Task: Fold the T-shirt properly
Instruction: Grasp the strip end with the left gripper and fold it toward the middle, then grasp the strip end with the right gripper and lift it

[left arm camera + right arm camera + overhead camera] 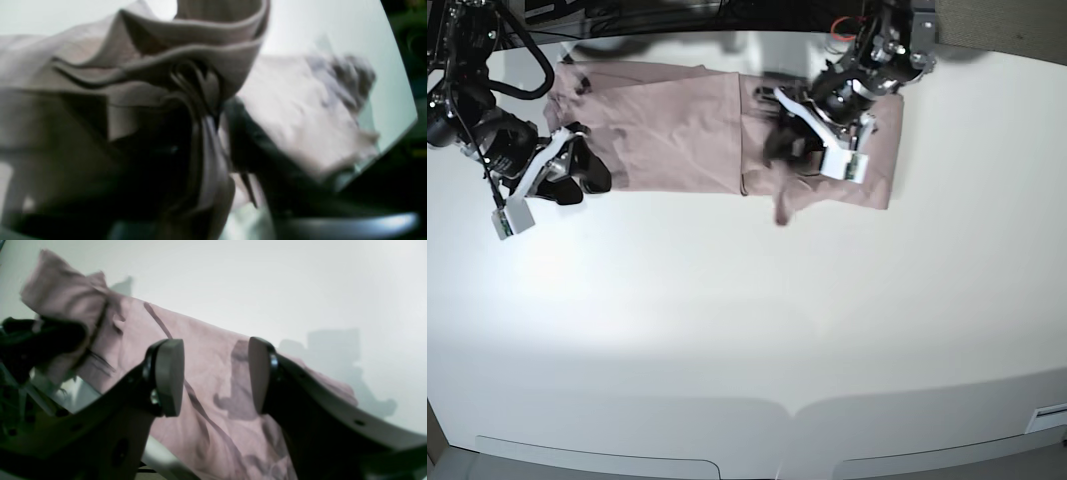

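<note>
Base view: T-shirt [687, 125] spread along desk [747, 320] far edge, long axis left-right.
Right tool [215, 376]: jaws wide, empty, just off shirt's end.
Left tool [812, 140]: over other end, cloth bunched between fingers; grip unclear.

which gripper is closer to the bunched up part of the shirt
Left. The left gripper is right at the bunched fabric of the shirt; the right gripper hangs open at the shirt's opposite end.

Both arms are black with white gripper housings; the right gripper [216, 376] carries flat grey oval pads [169, 376] fixed by small screws.
</note>
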Tool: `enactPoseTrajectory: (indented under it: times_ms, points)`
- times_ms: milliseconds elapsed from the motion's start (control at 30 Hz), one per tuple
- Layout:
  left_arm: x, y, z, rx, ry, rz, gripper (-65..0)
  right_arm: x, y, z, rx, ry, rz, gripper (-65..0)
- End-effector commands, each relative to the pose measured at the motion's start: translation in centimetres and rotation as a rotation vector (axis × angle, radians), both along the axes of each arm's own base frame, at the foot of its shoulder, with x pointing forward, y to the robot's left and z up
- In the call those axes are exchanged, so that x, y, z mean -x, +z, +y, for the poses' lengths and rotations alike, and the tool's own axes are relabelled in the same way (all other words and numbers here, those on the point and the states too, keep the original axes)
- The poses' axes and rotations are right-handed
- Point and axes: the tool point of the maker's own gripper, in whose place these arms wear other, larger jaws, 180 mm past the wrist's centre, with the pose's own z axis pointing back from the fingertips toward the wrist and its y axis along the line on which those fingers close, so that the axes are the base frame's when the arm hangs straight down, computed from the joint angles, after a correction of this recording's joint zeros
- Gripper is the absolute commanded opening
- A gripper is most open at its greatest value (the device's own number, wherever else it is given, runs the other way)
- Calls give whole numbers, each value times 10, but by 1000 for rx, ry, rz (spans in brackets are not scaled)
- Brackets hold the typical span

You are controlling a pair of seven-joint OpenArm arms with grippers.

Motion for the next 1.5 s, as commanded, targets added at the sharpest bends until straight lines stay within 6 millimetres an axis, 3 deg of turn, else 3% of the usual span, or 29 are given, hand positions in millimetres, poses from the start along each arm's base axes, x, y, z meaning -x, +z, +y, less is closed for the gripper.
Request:
enactPoseTrajectory:
  times_ms: [0,33,100,300,467,567,700,867,967,1100,1300,1467]
  points:
    - [-4,14,-10,35,-16,-42,-329,-6,13,0,-7,13,-48,-338]
    - [-2,16,-16,40,-41,-51,-277,-6,13,0,-7,13,-48,-338]
    - [0,20,-24,49,-75,-68,-237,-6,13,0,-6,13,-48,-338]
    - [-14,31,-25,26,-107,-99,-238,-6,13,0,-5,14,-47,-338]
    - [-33,65,-19,-14,-122,-195,-238,-4,10,0,2,18,-32,-338]
    - [-43,74,2,-123,-89,-252,-238,2,4,-3,26,28,14,-338]
    - [-54,62,52,-260,10,-240,-238,12,6,-15,22,15,75,-338]
    - [-60,62,114,-275,124,-233,-238,21,19,-57,59,-79,101,-338]
    - [-61,65,140,-274,164,-226,-238,32,22,-78,89,-114,130,-338]
    - [-58,65,157,-277,176,-213,-238,48,4,-104,93,-167,224,-338]
    - [-48,62,161,-264,177,-212,-238,60,-34,-141,-36,-308,374,-338]
    - [-43,59,161,-261,179,-203,-238,69,-64,-155,-110,-396,466,-338]
